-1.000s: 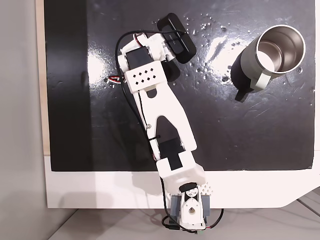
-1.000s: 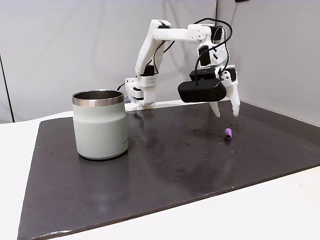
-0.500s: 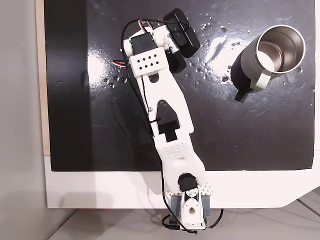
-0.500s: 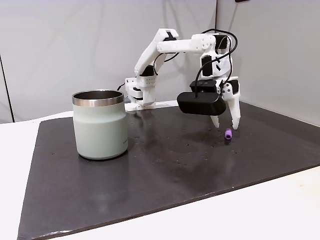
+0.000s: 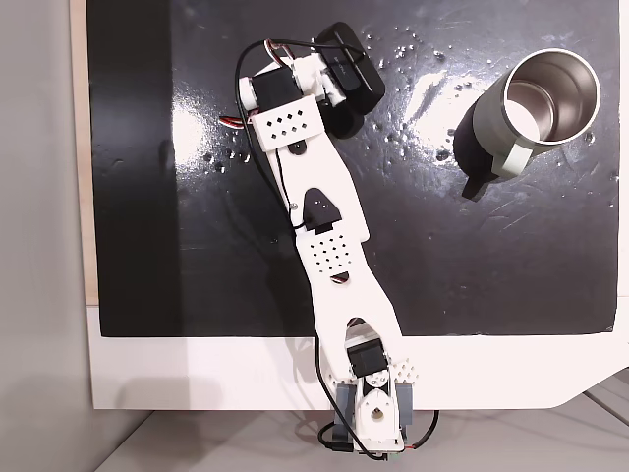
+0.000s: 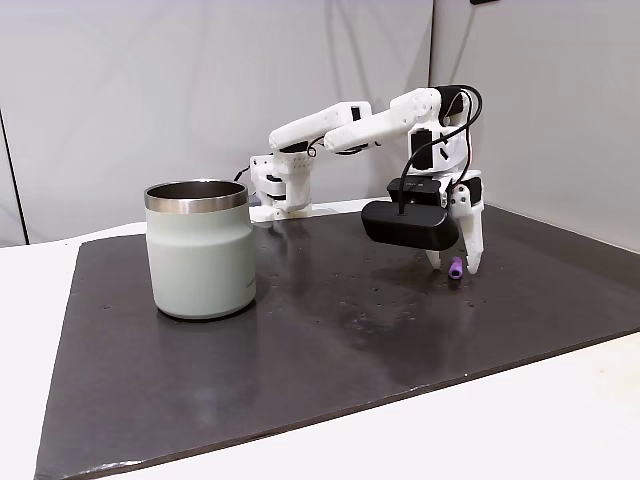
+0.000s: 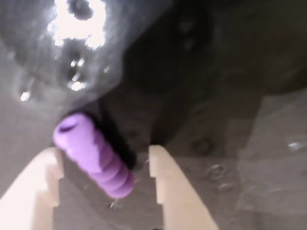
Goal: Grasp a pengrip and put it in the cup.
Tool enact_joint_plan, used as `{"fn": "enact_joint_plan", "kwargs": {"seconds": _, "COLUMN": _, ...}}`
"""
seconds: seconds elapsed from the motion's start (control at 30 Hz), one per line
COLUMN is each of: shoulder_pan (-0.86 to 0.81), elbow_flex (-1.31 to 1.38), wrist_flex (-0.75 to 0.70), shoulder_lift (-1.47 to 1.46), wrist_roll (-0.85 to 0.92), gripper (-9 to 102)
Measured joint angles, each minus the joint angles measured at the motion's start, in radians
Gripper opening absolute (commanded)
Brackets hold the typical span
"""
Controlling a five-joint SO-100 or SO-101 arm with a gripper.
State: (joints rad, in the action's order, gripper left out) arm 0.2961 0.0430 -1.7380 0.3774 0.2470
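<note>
Pengrip [image 7: 95, 155] lies on the black mat [image 6: 330, 340] between my two fingertips in the wrist view, tilted across the gap, open end up toward my left finger [image 7: 41, 184] and lower end close to my right finger [image 7: 165, 184]; I can't tell whether either finger touches it. My gripper [image 6: 457, 262] is down at the mat with fingers parted wider than the grip, straddling it and holding nothing. Cup [image 6: 200, 247] stands upright well apart from my fingers, far left in the side fixed view, far right in the top-down one [image 5: 539, 113].
</note>
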Motion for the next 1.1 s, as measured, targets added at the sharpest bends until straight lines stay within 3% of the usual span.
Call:
{"fn": "enact_joint_plan", "kwargs": {"seconds": 0.27, "shoulder_pan": 0.006, "elbow_flex": 0.098, "wrist_flex": -0.006, "shoulder_lift": -0.075, "wrist_roll": 0.002, "gripper": 0}}
{"fn": "enact_joint_plan", "kwargs": {"seconds": 0.63, "shoulder_pan": 0.006, "elbow_flex": 0.100, "wrist_flex": -0.025, "shoulder_lift": -0.066, "wrist_roll": 0.000, "gripper": 0}}
{"fn": "enact_joint_plan", "kwargs": {"seconds": 0.87, "shoulder_pan": -0.034, "elbow_flex": -0.041, "wrist_flex": -0.040, "shoulder_lift": 0.143, "wrist_roll": -0.075, "gripper": 0}}
{"fn": "enact_joint_plan", "kwargs": {"seconds": 1.1, "shoulder_pan": -0.176, "elbow_flex": -0.064, "wrist_flex": -0.048, "shoulder_lift": 0.360, "wrist_roll": -0.092, "gripper": 0}}
